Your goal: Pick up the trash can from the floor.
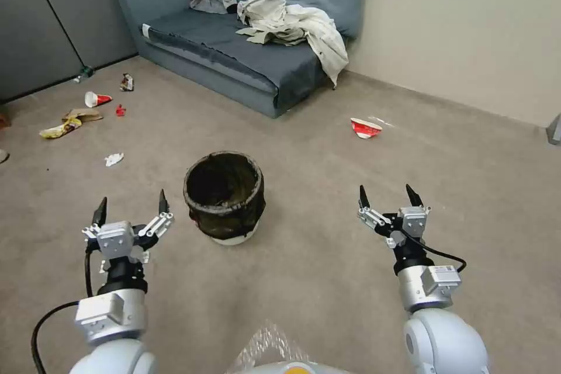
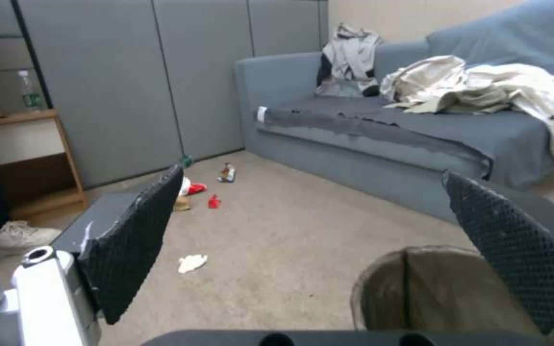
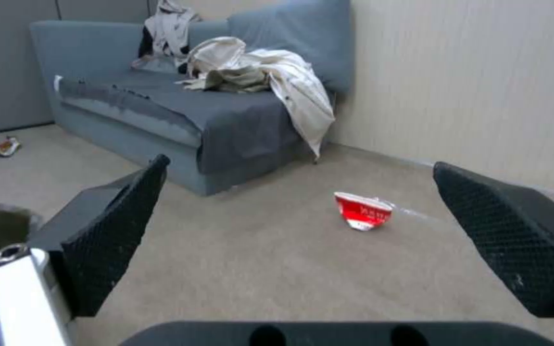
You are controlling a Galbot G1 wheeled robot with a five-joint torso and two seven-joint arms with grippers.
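Both your left gripper [image 1: 132, 203] and right gripper [image 1: 389, 195] gape empty; center-frame, the trash can [image 1: 224, 196] may tip if nudged.

- The trash can [image 1: 225, 196] stands upright on the floor [image 1: 327, 269], between the two grippers and a little ahead of them.
- The left gripper [image 1: 132, 205] hangs just left of the can; the right gripper [image 1: 389, 195] is well apart on its right — neither touches it.
- Behind the can stands a sofa [image 1: 234, 52] against the wall, with clothes [image 1: 292, 23] heaped on its seat.
- A crushed cup [image 1: 366, 127] lies on the floor ahead of the right gripper, right of the sofa's near end.
- Scattered litter [image 1: 87, 111] lies far left, ahead of the left gripper.
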